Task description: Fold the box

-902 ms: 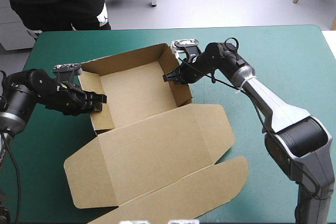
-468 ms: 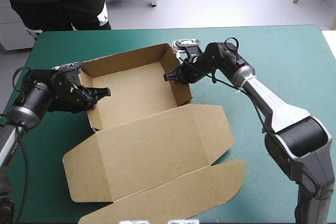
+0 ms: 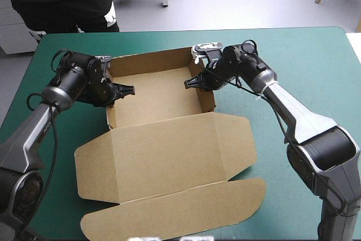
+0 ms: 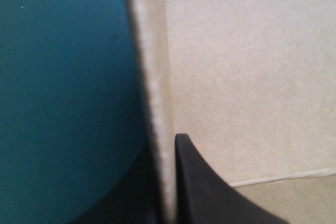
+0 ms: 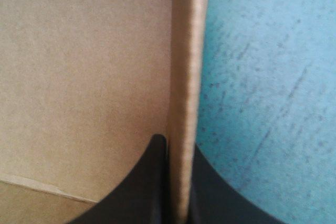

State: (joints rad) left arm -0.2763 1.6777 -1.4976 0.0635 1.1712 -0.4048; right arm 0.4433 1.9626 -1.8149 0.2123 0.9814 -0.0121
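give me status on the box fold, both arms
Left gripper shut on box at left wall; right gripper shut on right wall. Box open tray, lid flat. Nothing in the way.

High view: above and behind the robot, facing forward and down, taking in most of the desk (image 3: 316, 55).
Left wrist view: close along the left jaws, at the left wall of the box (image 4: 252, 77).
Right wrist view: close along the right jaws, at its right wall.
Shared: those walls, with the desk beside them.
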